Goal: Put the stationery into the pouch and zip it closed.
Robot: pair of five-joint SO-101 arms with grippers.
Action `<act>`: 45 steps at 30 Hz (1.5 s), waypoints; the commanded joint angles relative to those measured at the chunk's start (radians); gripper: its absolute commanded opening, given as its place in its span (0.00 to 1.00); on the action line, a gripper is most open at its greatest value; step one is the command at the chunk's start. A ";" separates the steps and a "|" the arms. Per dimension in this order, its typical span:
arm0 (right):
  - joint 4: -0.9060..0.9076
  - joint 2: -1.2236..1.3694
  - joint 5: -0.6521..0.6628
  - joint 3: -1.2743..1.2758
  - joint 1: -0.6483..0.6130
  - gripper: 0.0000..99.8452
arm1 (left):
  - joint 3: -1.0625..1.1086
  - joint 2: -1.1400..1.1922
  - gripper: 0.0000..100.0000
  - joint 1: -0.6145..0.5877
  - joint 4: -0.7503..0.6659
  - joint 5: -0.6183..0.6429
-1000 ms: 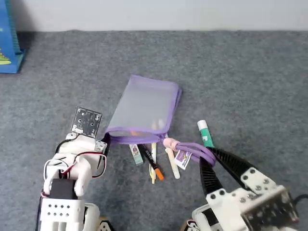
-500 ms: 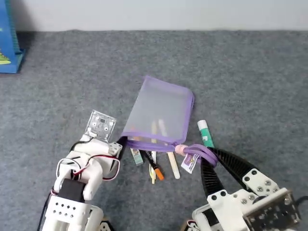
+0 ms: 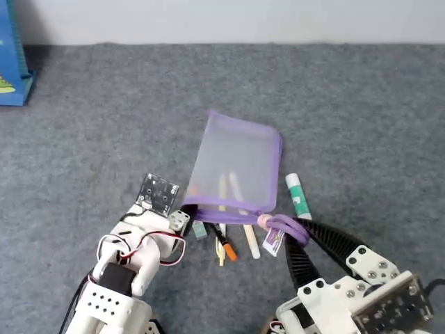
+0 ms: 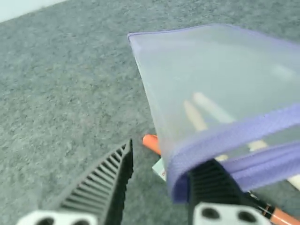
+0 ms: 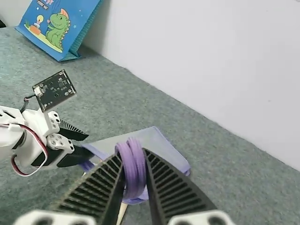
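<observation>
A translucent purple pouch lies mid-table with pencils showing faintly through it from underneath. Its purple strap is pinched in my right gripper, which the right wrist view shows shut on the strap. My left gripper stands open at the pouch's near left corner; in the left wrist view the purple corner edge lies against one finger of the left gripper. An orange-tipped pen, cream sticks and a small eraser lie on the carpet by the pouch's mouth. A green-and-white glue stick lies to its right.
Grey carpet covers the table, with open room behind and beside the pouch. A blue dinosaur bag leans at the far left against the white wall.
The pouch has slid to the right and turned a little, pushed by my left gripper. My left arm has moved right and slightly back, still at the pouch's corner.
</observation>
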 commanded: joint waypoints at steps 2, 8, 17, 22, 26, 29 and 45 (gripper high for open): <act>-0.004 0.010 -0.009 -0.037 -0.012 0.01 | -0.047 -0.017 0.02 0.003 0.009 -0.103; -0.002 0.008 -0.011 -0.037 -0.012 0.01 | -0.277 -0.017 0.01 -0.064 0.324 -0.109; 0.091 0.021 -0.015 0.015 -0.010 0.18 | -0.731 -0.011 0.01 -0.273 0.747 -0.052; 0.120 0.021 -0.014 0.091 -0.010 0.21 | -0.851 -0.011 0.01 -0.279 0.848 -0.046; 0.124 0.019 -0.008 0.140 0.071 0.21 | -0.872 -0.011 0.01 -0.281 0.878 -0.018; 0.124 0.019 0.021 0.195 0.171 0.21 | -0.872 -0.009 0.01 -0.284 0.873 -0.012; 0.084 0.183 0.020 0.416 0.160 0.21 | -0.843 -0.009 0.01 -0.364 0.870 -0.017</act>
